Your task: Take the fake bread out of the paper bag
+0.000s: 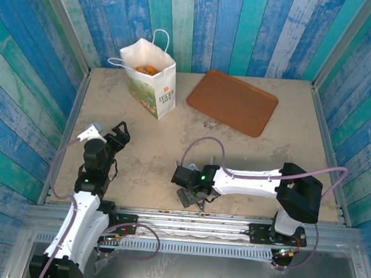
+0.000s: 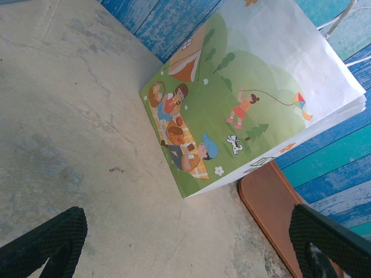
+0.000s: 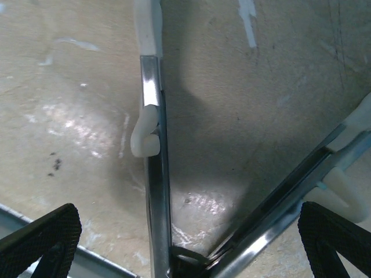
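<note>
Starting at the left, the left gripper point(image 1: 121, 136) hangs well above the table point(image 1: 140, 155) with its jaws spread wide and nothing between them. In the left wrist view its two black fingers point(image 2: 49, 240) frame bare tabletop, and the gripper point(image 2: 186, 214) points toward the bag, well apart from it.

The bag point(image 1: 148, 76) stands upright at the far left of the table, close to the plank wall point(image 1: 244, 28), with its mouth open and its white loop handles up. The bread point(image 1: 146, 69) is inside it, seen from above as a few golden-orange lumps low in the opening; how many I cannot tell. From the left wrist the bag point(image 2: 243, 98) shows its wide printed side: green hills, a picnic, a child with a kite.

Further right, the right gripper point(image 1: 193, 198) sits near the table's near edge, its jaws also wide apart and holding nothing. In the right wrist view the gripper point(image 3: 188, 211) looks down on shiny metal bars point(image 3: 153, 174) that meet in a V, with white clips point(image 3: 145, 136) on them.

The tray point(image 1: 232, 102) lies flat just right of the bag, not touching it, its whole brown face showing. Its corner point(image 2: 266, 202) shows behind the bag in the left wrist view.
</note>
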`<action>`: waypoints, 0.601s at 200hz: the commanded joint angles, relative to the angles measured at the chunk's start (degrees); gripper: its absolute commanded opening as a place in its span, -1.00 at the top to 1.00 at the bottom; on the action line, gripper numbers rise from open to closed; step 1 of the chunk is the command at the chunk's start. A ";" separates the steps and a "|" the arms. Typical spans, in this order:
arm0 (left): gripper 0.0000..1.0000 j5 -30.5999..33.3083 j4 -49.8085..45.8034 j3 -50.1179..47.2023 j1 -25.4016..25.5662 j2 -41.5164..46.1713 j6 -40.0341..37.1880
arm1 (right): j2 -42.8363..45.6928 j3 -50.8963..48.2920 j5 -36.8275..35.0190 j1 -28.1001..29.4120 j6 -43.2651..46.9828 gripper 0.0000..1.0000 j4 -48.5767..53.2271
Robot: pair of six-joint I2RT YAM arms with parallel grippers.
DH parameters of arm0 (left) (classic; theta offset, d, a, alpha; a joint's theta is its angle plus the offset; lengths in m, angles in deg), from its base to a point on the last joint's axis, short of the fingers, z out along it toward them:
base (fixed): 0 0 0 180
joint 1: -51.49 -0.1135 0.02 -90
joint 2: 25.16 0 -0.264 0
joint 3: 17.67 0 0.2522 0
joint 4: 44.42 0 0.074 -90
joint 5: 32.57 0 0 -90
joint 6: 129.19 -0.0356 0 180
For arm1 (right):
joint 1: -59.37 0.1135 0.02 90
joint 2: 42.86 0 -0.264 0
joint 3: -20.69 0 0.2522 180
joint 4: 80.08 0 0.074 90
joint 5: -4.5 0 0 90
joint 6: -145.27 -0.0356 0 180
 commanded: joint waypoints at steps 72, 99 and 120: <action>-0.87 0.24 -0.90 2.08 -0.01 0.21 -0.37 | 3.27 -1.98 -3.63 1.95 -9.16 -1.00 3.23; -0.88 -0.21 -0.62 2.13 0.07 -0.22 0.08 | 2.35 -1.76 -4.07 1.82 -10.15 -1.00 2.92; -0.88 -0.37 -0.46 2.24 -0.06 -0.75 0.51 | 0.00 -0.99 -3.77 1.60 -9.92 -1.00 2.35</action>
